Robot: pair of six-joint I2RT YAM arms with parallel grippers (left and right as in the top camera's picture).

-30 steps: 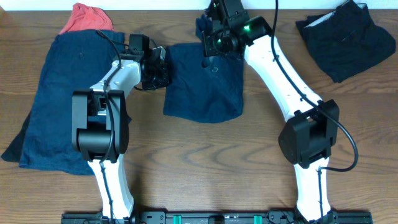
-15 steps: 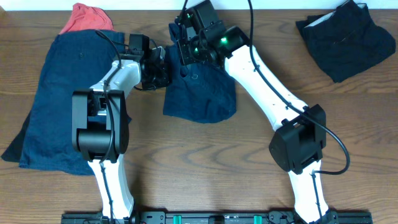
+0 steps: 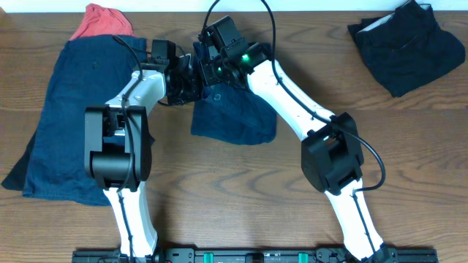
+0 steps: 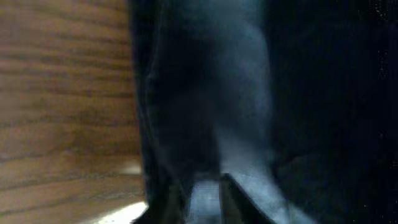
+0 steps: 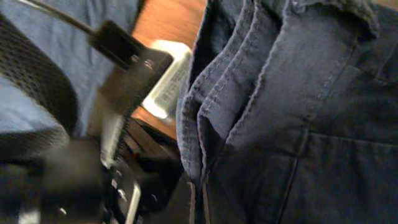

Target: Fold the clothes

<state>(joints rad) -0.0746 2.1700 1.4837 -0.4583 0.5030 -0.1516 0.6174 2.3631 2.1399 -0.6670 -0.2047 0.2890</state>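
Observation:
A navy-blue pair of shorts [image 3: 235,120] lies partly folded at the table's middle. My left gripper [image 3: 191,79] is at its upper left edge and is opening on the cloth; in the left wrist view dark cloth [image 4: 249,93] fills the frame above the fingers [image 4: 205,202]. My right gripper [image 3: 208,64] is right beside the left one, shut on the shorts' gathered waistband edge [image 5: 249,81], with its fingers [image 5: 199,208] low in the right wrist view. The left arm's gripper [image 5: 124,93] shows close by there.
A large spread navy garment [image 3: 66,109] lies at the left, with a red cloth [image 3: 102,20] at its top. A folded pile of dark clothes [image 3: 406,44] sits at the back right. The table is brown wood [image 3: 241,197].
My right arm has swung left, carrying the shorts' upper right part over toward the left gripper. The shorts are now narrower. The left arm has not moved.

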